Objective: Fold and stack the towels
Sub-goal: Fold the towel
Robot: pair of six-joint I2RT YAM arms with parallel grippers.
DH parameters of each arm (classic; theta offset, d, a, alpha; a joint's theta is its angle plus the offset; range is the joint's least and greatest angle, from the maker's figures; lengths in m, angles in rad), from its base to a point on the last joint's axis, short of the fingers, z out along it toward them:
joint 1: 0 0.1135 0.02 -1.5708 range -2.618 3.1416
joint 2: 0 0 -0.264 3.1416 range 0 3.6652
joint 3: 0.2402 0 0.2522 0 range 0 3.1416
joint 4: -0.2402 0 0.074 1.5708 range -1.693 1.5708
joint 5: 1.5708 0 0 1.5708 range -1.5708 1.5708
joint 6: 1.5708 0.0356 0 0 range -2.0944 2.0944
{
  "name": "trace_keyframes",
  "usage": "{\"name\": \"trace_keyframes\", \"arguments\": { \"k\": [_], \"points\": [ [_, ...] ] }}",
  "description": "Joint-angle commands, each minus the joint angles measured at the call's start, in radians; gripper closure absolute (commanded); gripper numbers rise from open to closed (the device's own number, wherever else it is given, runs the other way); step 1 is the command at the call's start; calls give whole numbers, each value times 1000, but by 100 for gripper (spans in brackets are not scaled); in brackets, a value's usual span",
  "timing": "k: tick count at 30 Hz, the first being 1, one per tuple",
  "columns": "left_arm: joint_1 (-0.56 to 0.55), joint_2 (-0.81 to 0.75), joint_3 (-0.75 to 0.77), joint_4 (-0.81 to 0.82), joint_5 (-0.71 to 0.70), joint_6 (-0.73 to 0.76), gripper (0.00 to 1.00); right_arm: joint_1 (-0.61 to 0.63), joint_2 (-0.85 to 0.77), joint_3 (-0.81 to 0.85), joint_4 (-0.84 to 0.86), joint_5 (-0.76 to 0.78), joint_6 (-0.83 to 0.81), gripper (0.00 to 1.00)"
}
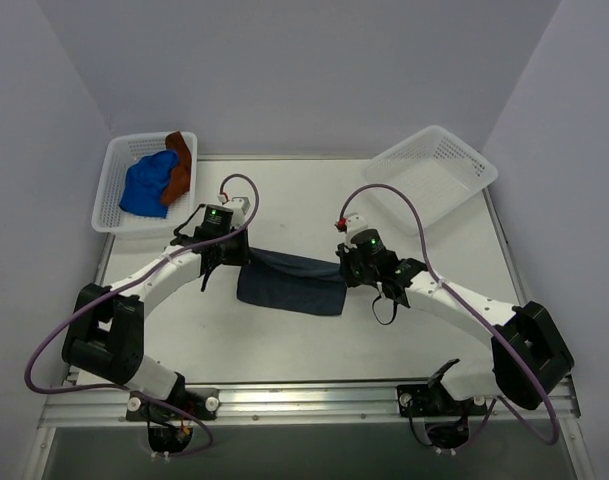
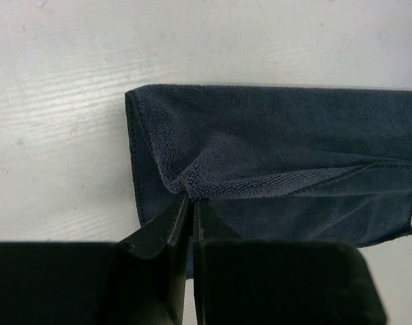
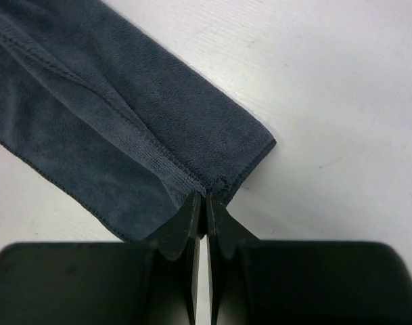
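A dark navy towel (image 1: 292,281) lies folded in the middle of the white table, between my two arms. My left gripper (image 1: 227,250) is shut on the towel's upper layer at its left end; in the left wrist view the gripper (image 2: 191,200) pinches a raised fold of the towel (image 2: 280,149). My right gripper (image 1: 350,268) is shut on the towel's right corner; in the right wrist view the gripper (image 3: 206,198) pinches the hemmed corner of the towel (image 3: 104,128). A blue towel (image 1: 146,184) and a rust-brown towel (image 1: 181,165) lie crumpled in the left basket.
A white basket (image 1: 118,172) stands at the back left holding the crumpled towels. A second white basket (image 1: 434,172) stands tilted at the back right. A metal rail runs along the near table edge by the arm bases.
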Motion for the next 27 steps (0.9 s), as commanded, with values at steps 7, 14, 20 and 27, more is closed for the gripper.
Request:
{"name": "trace_keyframes", "arguments": {
  "k": [7,14,20,27],
  "points": [
    [6,-104,-81,-36,-22,-10,98,3,-116,-92,-16,46,99,100],
    [8,-124,-106,-48,-35,-20,98,17,-117,-128,-4,26,145,100],
    [6,-124,-129,-51,-32,-37,98,35,-110,-159,16,-10,182,100],
    [6,-130,-176,-45,-51,-77,98,43,-67,-182,31,-17,238,100]
  ]
}}
